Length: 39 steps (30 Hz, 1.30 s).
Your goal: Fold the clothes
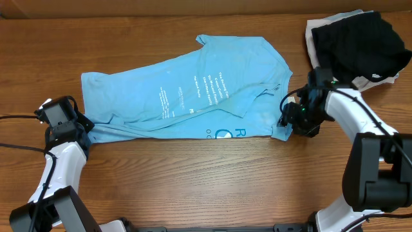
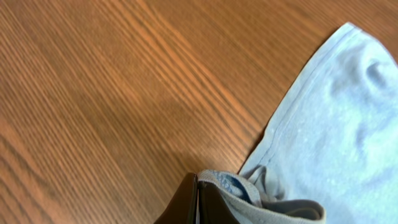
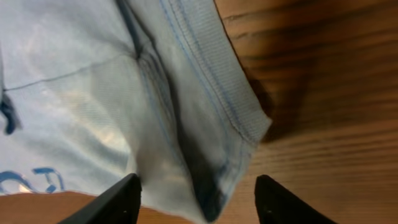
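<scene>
The light sky-blue T-shirt (image 1: pixel 193 90) lies spread but rumpled at the middle of a brown wood-grain table (image 1: pixel 193 187). Its long axis runs roughly from 9 o'clock to 3 o'clock. The 9 o'clock end is narrower, and the 3 o'clock end is broader, reaching up toward 12 o'clock. A diagonal fold crosses the cloth. The white printed lines stand sideways, and larger blue-and-white letters sit along the edge near 5 o'clock. I cannot tell which end is the collar. At the 8 o'clock corner the left gripper (image 2: pixel 197 182) is clenched on the shirt's stitched edge, with bunched fabric caught between its closed fingers. At the 4 o'clock corner the right gripper (image 3: pixel 198 182) is low over the cloth with its jaws apart, one finger on either side of the hemmed corner, which casts a dark shadow on the wood. Well apart, at 2 o'clock, a black folded garment (image 1: pixel 364 42) rests on a white folded garment (image 1: pixel 315 29). Of the room beyond the table, only a plain brown strip along the far edge is visible.
</scene>
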Motion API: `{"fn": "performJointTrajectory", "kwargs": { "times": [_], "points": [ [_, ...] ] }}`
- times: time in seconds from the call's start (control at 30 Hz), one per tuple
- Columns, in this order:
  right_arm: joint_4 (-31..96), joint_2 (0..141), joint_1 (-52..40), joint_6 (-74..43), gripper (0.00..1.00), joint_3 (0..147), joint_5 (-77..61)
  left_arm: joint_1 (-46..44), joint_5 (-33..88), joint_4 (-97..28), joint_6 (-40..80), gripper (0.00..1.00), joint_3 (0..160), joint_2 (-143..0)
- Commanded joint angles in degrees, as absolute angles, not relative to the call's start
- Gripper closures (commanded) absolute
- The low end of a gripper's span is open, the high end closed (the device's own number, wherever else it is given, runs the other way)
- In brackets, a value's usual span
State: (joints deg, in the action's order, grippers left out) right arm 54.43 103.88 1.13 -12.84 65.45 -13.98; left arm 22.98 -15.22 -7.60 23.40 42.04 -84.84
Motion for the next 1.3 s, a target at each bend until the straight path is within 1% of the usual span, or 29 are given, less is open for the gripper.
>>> {"fn": "performJointTrajectory", "kwargs": {
  "times": [0.0, 0.07, 0.1, 0.13, 0.17, 0.2, 0.23, 0.37, 0.73, 0.97, 1.13, 1.27],
  "points": [
    [51.0, 103.6, -1.2, -16.2, 0.44, 62.7, -13.5, 23.3, -17.6, -5.7, 22.1, 0.96, 42.3, -85.1],
    [49.3, 103.6, -1.9, -17.8, 0.51, 61.9, -12.8, 23.3, -17.6, -5.1, 21.6, 0.96, 42.3, -85.1],
    [48.7, 103.6, -2.0, -18.5, 0.59, 61.8, -12.2, 23.3, -17.8, -5.1, 21.6, 0.96, 42.3, -85.1],
    [48.3, 103.6, -2.1, -19.2, 0.64, 61.8, -11.5, 23.3, -18.0, -5.1, 21.6, 0.96, 42.3, -85.1],
    [48.0, 103.6, -2.1, -19.9, 0.77, 61.8, -10.4, 23.3, -18.2, -5.2, 21.6, 0.96, 42.3, -85.1],
    [48.0, 103.6, -2.1, -20.6, 0.94, 61.8, -9.3, 23.3, -18.2, -5.3, 21.5, 0.96, 42.3, -85.1],
    [48.0, 103.6, -2.1, -21.3, 0.96, 61.8, -8.2, 23.3, -18.2, -5.4, 21.2, 0.96, 42.3, -85.1],
    [48.9, 103.5, -0.4, -21.3, 0.96, 61.9, -7.6, 23.3, -18.2, -6.0, 21.1, 0.96, 42.3, -85.1],
    [56.4, 102.2, 7.0, -20.6, 0.96, 62.0, -9.0, 23.2, -17.9, -11.8, 21.2, 0.96, 42.3, -85.1],
    [63.0, 100.2, 7.1, -22.5, 0.96, 62.0, -9.7, 23.2, -12.3, -23.4, 21.4, 0.96, 42.3, -85.1],
    [65.8, 96.7, 7.1, -24.1, 0.96, 61.9, -10.0, 23.2, -12.6, -32.5, 21.4, 0.96, 42.3, -85.1],
    [68.4, 92.0, 7.1, -24.3, 0.96, 61.8, -9.9, 23.2, -12.6, -35.6, 22.5, 0.96, 42.3, -85.1]
  ]
}}
